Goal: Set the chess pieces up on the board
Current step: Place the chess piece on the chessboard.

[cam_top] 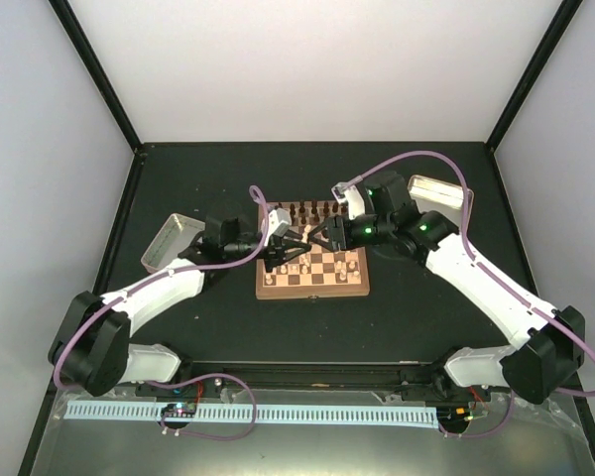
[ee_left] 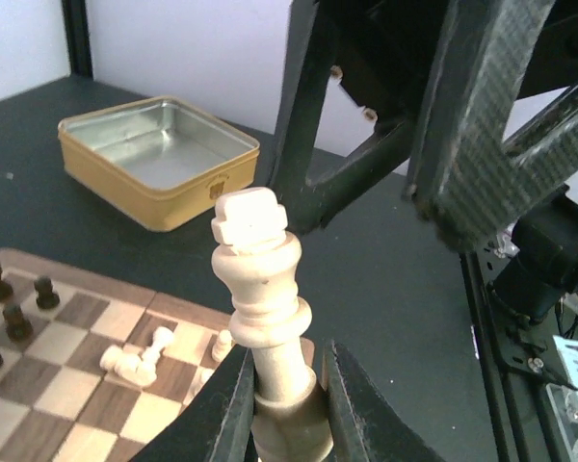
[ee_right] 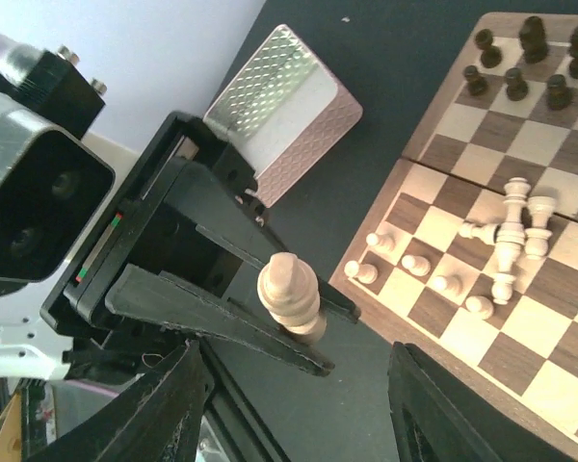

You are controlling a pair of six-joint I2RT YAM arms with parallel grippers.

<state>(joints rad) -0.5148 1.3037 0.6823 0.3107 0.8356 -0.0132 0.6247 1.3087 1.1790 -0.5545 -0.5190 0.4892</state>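
Left wrist view: a pale king [ee_left: 260, 279] is clamped upright at its base by the left gripper [ee_left: 289, 404], near the right edge of the board [cam_top: 312, 291]. The right gripper [ee_right: 299, 409] is spread wide, empty.

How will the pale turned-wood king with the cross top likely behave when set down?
Likely rigid: the king looks solid turned wood. Probably tippy: tall and slim, and pale pieces lie toppled on the checkered wooden board. Clamped only near its base by the left gripper, it may pivot.

Pale king [ee_left: 265, 289] standing upright at bottom middle, other pale pieces [ee_right: 509, 231] lying tipped over on the checked board [ee_right: 559, 375] at left
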